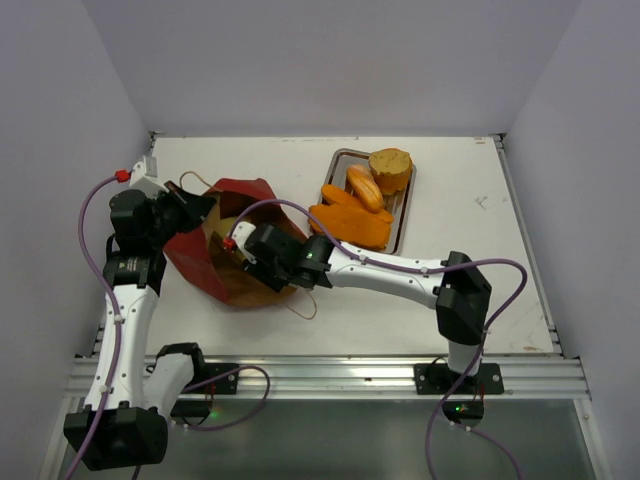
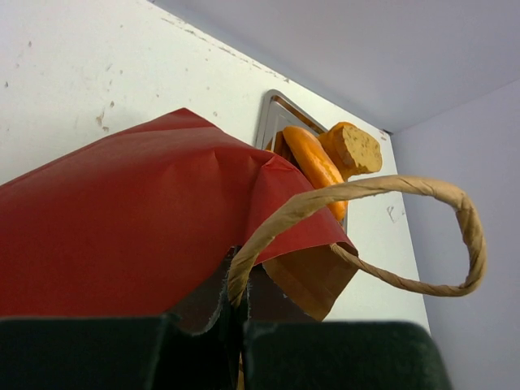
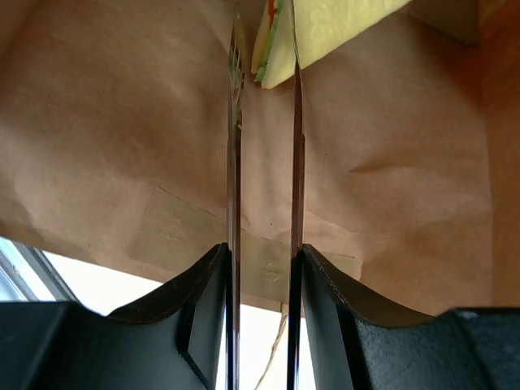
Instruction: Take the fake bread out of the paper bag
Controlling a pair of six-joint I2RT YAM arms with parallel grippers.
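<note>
Digging inside the paper bag (image 1: 243,193) is where this is at, so we're mid-extraction; the right gripper (image 3: 265,49) is deep in the brown interior with its jaws still partly open at the corner of the triangular sandwich (image 3: 345,20), yellow bread with a green filling edge showing between the blades, so I wouldn't call that a pinch yet; the left gripper (image 2: 241,325) is clenched on the bag's rim right by the cord handle (image 2: 455,211), propping the mouth open; a round bun (image 1: 391,168), a long roll (image 1: 365,187) and a flat orange slab (image 1: 350,225) already sit on the metal tray (image 1: 409,215) just beside the bag; next move imo is gripping the sandwich and pulling it straight back out through the mouth without snagging paper, then over to the tray; can't tell if anything else is in there.
</note>
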